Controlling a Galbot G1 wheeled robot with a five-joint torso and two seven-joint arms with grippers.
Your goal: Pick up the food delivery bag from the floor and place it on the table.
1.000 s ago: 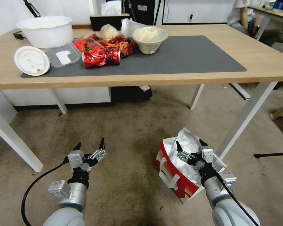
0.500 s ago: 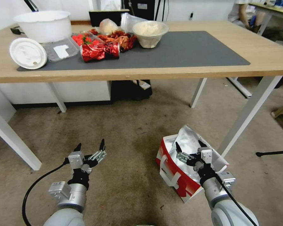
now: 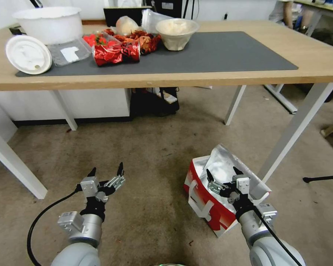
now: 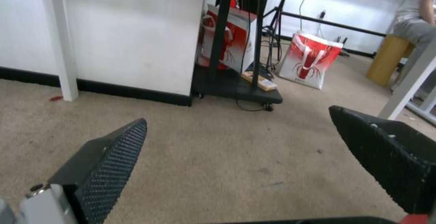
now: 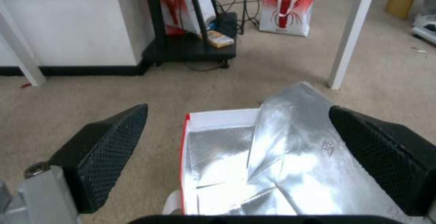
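Note:
The food delivery bag (image 3: pixel 207 199) stands on the floor (image 3: pixel 148 155) at the lower right, red and white with silver foil lining and white strap handles. Its open foil top (image 5: pixel 268 155) lies just under my right gripper (image 3: pixel 222 176), which hovers open above it, the bag's mouth showing between the fingers (image 5: pixel 107 145). My left gripper (image 3: pixel 105 171) hangs open over bare carpet to the left, holding nothing; its fingers (image 4: pixel 109 169) frame only floor. The light-wood table (image 3: pixel 322 62) with its dark grey mat (image 3: pixel 218 51) stands ahead.
On the table's left part sit a white tub (image 3: pixel 48 24), a white lid (image 3: pixel 27 54), a bowl (image 3: pixel 177 33) and red food packets (image 3: pixel 116 53). A white table leg (image 3: pixel 296 129) slants right beside the bag. Other red-and-white bags (image 4: pixel 311 60) stand far back by a black cart (image 4: pixel 236 91).
The whole head view has shifted: the table now sits higher in the picture and the bag in about the same place, so the camera has moved. Both grippers keep their pose, open.

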